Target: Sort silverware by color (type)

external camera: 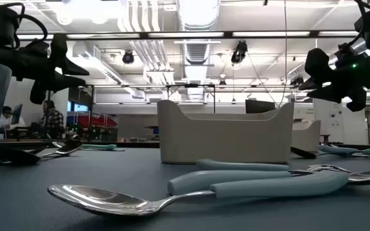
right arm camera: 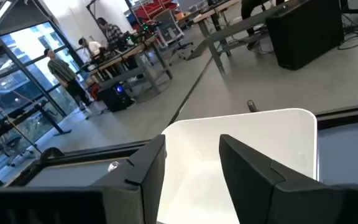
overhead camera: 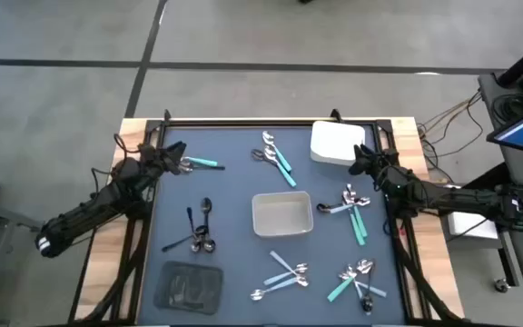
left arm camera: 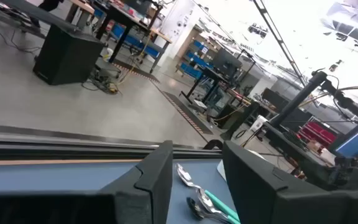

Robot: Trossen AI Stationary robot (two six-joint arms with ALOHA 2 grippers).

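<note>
Silverware lies in loose groups on the dark mat. A teal-handled and a black-handled piece sit by my left gripper, which hovers open near the far-left corner. Its fingers frame teal-handled pieces farther off. My right gripper hovers open beside the white tray, which fills its wrist view. Other groups: teal, black, mixed teal and pale-blue, pale-blue and mixed. Pale-blue-handled spoons lie close in the low view.
A grey square tray stands mid-table, showing as a pale box in the low view. A dark tray holding some dark pieces sits at the near-left corner. A raised black frame borders the mat. People stand in the room beyond.
</note>
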